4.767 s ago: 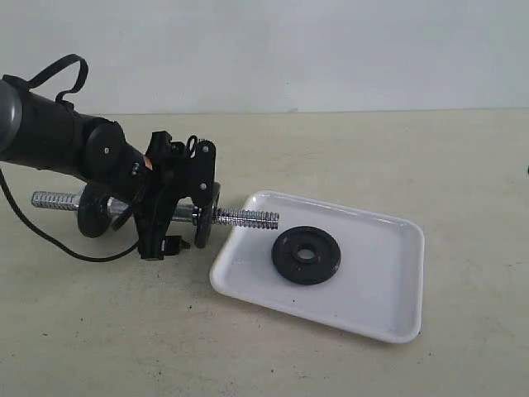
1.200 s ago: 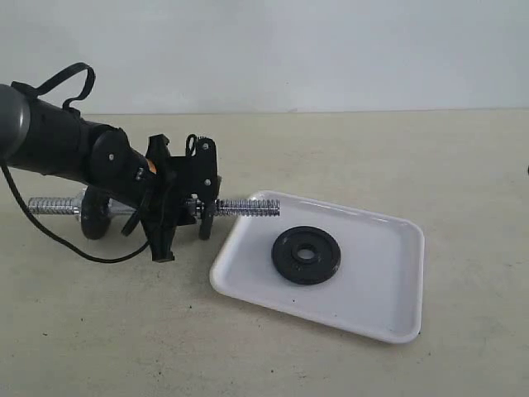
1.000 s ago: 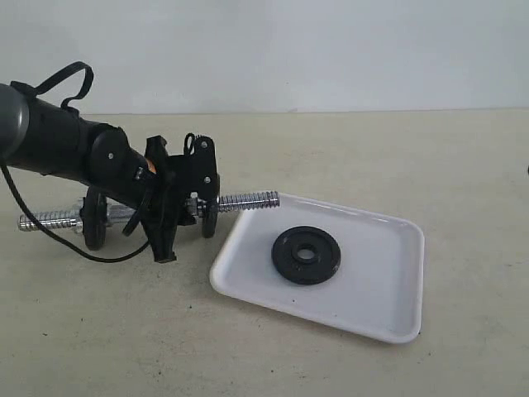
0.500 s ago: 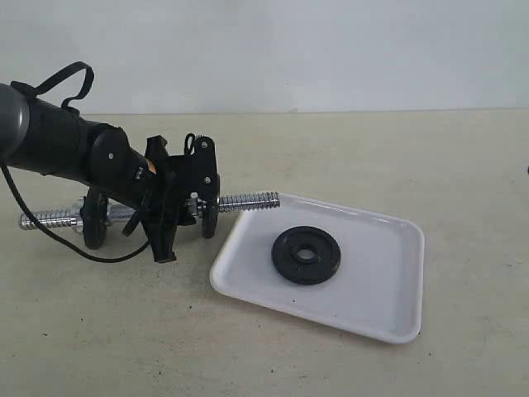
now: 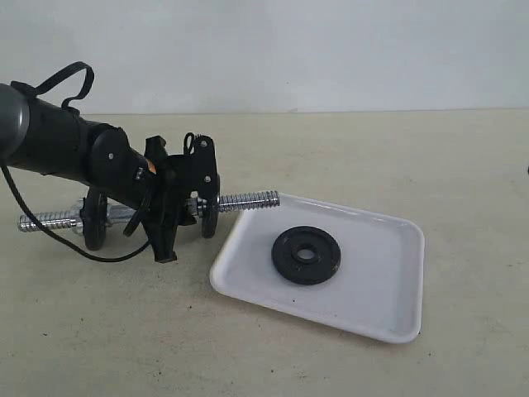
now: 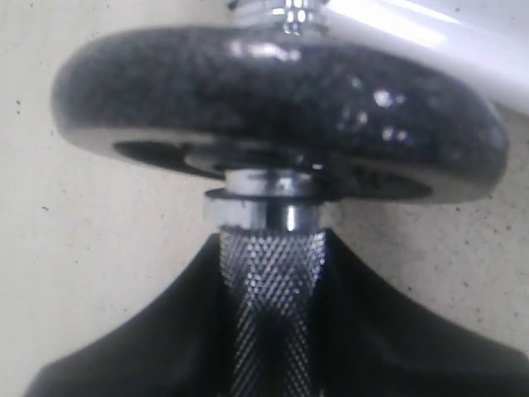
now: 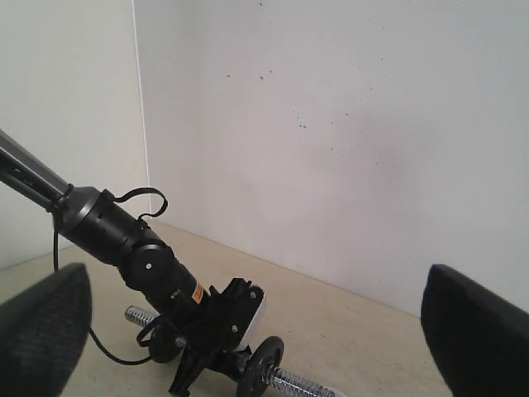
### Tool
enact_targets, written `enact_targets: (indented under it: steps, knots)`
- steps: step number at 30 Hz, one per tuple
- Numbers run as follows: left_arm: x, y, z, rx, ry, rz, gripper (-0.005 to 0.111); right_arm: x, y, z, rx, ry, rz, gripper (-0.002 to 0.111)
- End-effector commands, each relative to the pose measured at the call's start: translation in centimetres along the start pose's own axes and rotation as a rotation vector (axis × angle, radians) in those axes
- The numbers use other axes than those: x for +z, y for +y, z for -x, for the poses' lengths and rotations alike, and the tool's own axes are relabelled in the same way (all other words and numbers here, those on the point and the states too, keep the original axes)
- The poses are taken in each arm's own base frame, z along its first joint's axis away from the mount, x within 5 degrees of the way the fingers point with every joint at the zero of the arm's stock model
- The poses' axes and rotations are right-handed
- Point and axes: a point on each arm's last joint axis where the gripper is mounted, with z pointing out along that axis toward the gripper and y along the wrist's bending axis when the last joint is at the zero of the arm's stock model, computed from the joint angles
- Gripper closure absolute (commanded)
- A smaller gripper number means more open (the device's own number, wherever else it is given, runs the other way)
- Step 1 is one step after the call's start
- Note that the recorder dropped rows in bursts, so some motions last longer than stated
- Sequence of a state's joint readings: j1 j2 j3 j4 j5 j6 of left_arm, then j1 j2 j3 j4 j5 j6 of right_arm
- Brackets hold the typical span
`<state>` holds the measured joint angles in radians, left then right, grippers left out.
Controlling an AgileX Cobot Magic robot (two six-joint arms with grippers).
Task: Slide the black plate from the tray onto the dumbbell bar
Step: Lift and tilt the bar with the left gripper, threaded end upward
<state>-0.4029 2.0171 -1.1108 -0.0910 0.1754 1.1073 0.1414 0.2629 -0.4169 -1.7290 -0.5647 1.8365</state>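
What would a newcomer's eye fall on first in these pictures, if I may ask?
Most striking is the left gripper, clamped on the dumbbell bar at the left of the table, between two black discs threaded on it. Next comes the glossy white tray to the right of the bar's threaded end, with the black plate lying flat on it, untouched.

The exterior view looks from the near side, a little above the desk, toward the far wall. The left wrist view sits very close, sighting along the dumbbell bar toward the tray. The right wrist view looks from well off at the left arm. All three share the bar.
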Motion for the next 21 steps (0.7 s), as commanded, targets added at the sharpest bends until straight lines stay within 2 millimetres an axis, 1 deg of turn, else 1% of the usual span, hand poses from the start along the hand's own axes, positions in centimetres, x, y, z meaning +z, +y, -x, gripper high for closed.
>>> enact_targets:
  steps: [1,5,11,14,21]
  knots:
    - [-0.1,-0.1,0.1,-0.071,-0.001,-0.003,0.102,0.1,-0.1,0.1,0.001,-0.001,-0.004,0.003]
    - [-0.1,0.2,0.2,-0.15,-0.015,0.022,0.102,0.1,0.0,0.1,0.008,-0.005,-0.002,0.003]
    - [-0.5,0.6,0.4,-0.195,-0.035,0.05,0.102,0.1,0.0,0.1,0.006,-0.005,-0.002,0.003]
    - [-1.2,1.1,0.7,-0.235,-0.057,0.078,0.102,0.1,0.0,0.1,0.006,-0.005,-0.002,0.003]
    - [-3.9,2.6,1.5,-0.343,-0.131,0.161,0.102,0.1,0.0,0.1,0.006,-0.005,-0.002,0.003]
